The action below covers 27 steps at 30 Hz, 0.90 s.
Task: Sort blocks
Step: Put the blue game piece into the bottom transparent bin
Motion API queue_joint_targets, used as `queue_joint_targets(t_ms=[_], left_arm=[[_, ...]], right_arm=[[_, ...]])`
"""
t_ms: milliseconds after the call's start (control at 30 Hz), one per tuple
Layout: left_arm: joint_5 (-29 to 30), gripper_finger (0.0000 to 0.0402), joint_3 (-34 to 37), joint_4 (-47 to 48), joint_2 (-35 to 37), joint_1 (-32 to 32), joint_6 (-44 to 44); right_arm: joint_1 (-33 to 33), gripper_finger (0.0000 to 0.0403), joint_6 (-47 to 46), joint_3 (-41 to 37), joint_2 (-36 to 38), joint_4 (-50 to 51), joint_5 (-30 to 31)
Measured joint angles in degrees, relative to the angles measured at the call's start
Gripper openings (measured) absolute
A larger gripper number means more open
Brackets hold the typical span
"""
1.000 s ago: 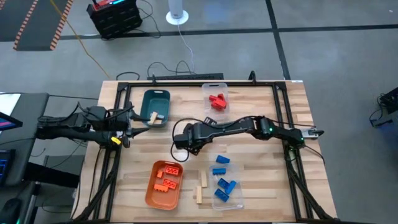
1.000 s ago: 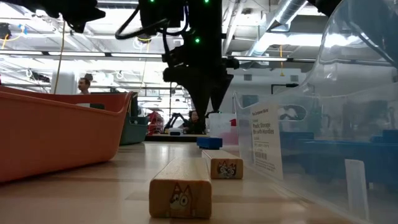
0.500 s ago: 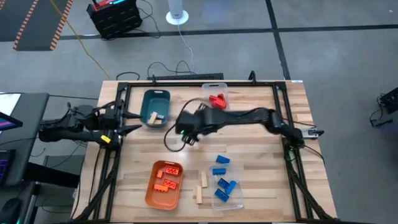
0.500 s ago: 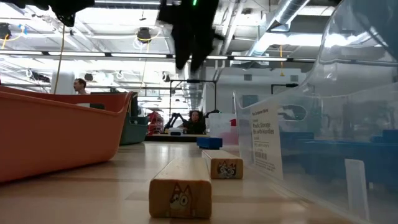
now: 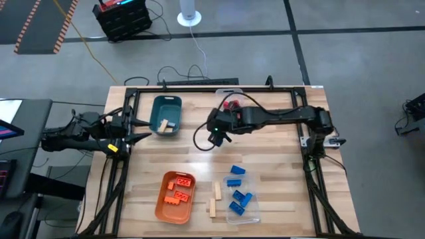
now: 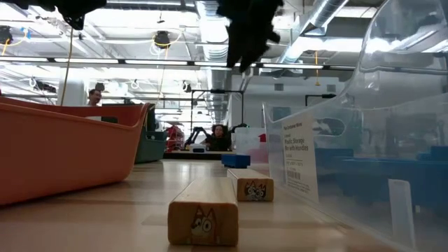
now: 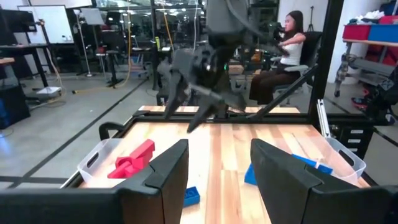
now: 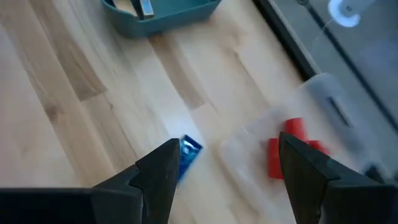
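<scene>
My right gripper (image 5: 219, 133) (image 8: 229, 148) hangs open above the table's middle, between the teal tray (image 5: 166, 114) and the clear bin with the red blocks (image 5: 232, 107). One blue block (image 8: 188, 153) lies on the table below it, nearer one finger. More blue blocks (image 5: 235, 176) lie on the wood and in the near clear bin (image 5: 240, 201). Orange blocks (image 5: 178, 189) fill the orange tray. Two wood pieces (image 5: 214, 199) lie flat beside it, and others sit in the teal tray. My left gripper (image 5: 136, 137) (image 7: 217, 149) waits open at the table's left edge.
The black frame rails (image 5: 212, 86) run around the table. In the low view the orange tray's wall (image 6: 66, 150) and the clear bin's wall (image 6: 364, 140) flank the two wood pieces (image 6: 204, 213). People sit in the room beyond. Bare wood lies left of the orange tray.
My right gripper has risen from low over the table top and swung toward the far side, from beside the orange tray's far end toward the bin with the red blocks. The blocks in the trays and bins have stayed where they were.
</scene>
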<state>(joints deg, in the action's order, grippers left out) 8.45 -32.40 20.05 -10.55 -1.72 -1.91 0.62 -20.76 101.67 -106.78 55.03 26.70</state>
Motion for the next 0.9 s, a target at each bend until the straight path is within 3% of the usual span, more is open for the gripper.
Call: queue_joint_targets(t_ms=[133,267,500,700,900], left_arm=[[0.0,0.0169,0.0,0.0,0.0,0.0,0.2],[0.0,0.0169,0.0,0.0,0.0,0.0,0.2],[3.4,0.0169,0.0,0.1,-0.4,0.0,-0.4],[3.6,0.0169,0.0,0.0,-1.2,0.0,0.1],[4.0,0.0169,0.0,0.2,-1.8,0.0,0.0]], right_arm=[[0.2,0.0249,-4.9,-10.3,2.8,-10.9,-0.8],[2.0,0.0249,-14.9,-15.4,1.8,-12.6,-1.1],[5.4,0.0249,-27.2,-16.2,-5.8,-13.0,-1.2],[2.4,0.0249,-29.2,-16.3,-9.7,-12.2,-5.9],[0.0,0.0249,-30.3,-16.3,-9.7,-12.5,-6.4]])
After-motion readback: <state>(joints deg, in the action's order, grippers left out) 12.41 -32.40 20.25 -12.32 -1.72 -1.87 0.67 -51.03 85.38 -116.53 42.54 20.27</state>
